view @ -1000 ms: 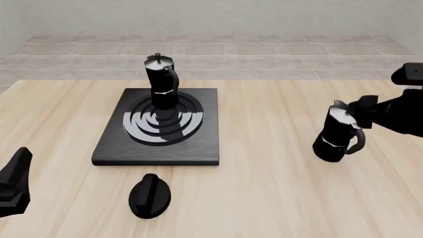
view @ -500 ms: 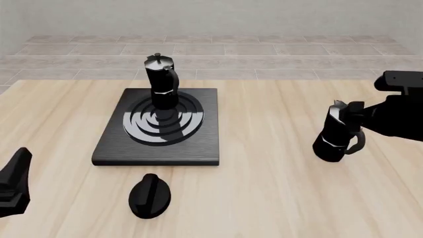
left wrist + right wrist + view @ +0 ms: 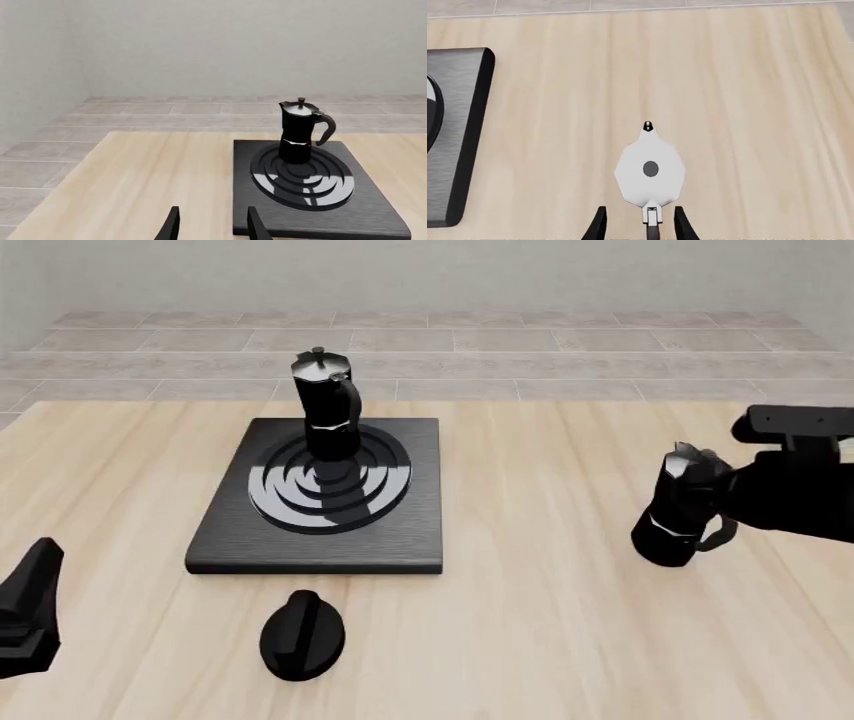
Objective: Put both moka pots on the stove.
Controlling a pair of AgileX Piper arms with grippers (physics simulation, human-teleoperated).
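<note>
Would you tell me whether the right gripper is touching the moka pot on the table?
Apart: in the right wrist view the right gripper straddles the moka pot's handle, with wood visible between each finger and it.

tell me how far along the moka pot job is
Half done. One moka pot already stands on the stove, on its burner rings. The second moka pot sits on the table, right of the stove, with the right claw open astride its handle. Gripping, lifting and placing remain.

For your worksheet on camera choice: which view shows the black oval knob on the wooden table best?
The front view: the black oval knob lies fully visible in front of the dark rectangular stove. Neither wrist view shows it.
</note>
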